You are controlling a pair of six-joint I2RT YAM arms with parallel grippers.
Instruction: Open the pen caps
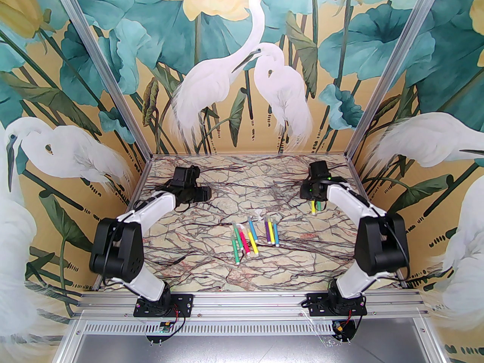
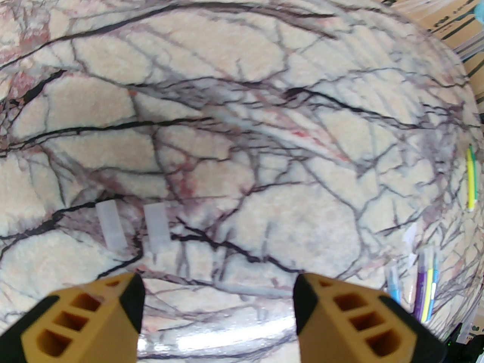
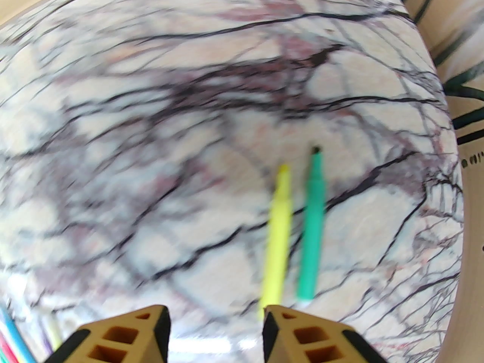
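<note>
Marble tabletop (image 1: 211,270), open room around the central pens (image 1: 252,240); left gripper (image 2: 217,297) and right gripper (image 3: 216,323) both spread.

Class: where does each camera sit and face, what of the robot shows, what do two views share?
Top external: above, behind, facing down at table; left arm, right arm.
Left wrist: faces down at two caps; open left end effector.
Right wrist: faces down at yellow pen, green pen; open right end effector.
Shared: both pens, top external.

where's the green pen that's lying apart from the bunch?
Right wrist view: the green pen lies on the table just ahead of the right gripper, beside the yellow pen, just right of centre.
</note>
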